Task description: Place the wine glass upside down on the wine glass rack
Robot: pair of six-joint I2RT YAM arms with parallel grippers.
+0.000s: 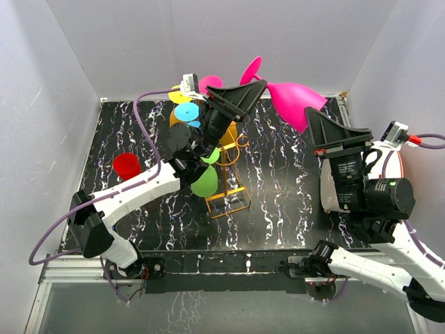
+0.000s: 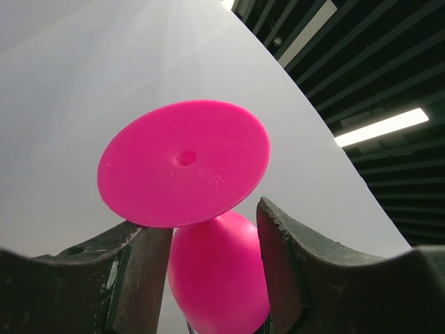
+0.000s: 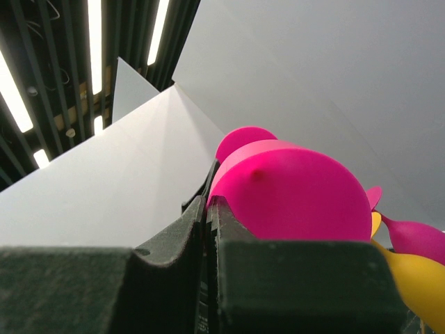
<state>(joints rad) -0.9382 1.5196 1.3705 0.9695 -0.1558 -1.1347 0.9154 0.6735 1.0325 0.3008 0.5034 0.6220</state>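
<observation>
Far left on the black, white-veined table (image 1: 292, 202): a red cup (image 1: 127, 165), upright, alone. Next, near the middle, the wine glass rack (image 1: 229, 198), thin golden-orange wire on a rectangular base, hung with other glasses (image 1: 205, 182) in green, blue, yellow and pink. Above and just right of it, the left gripper (image 1: 256, 87), fingers about half open, one on either side of the stem below the foot, not closed on anything. Then the wine glass (image 1: 295, 103) itself: hot pink, opaque, plastic-looking, with a flat round foot dimpled at the centre and a smooth rounded bowl. Held up in the air on its side, foot toward the rack, bowl mouth toward the right, clear of the table and not on the rack. Farthest right, the right gripper (image 1: 311, 117), fingers almost pressed together, pinching the bowl's rim.
</observation>
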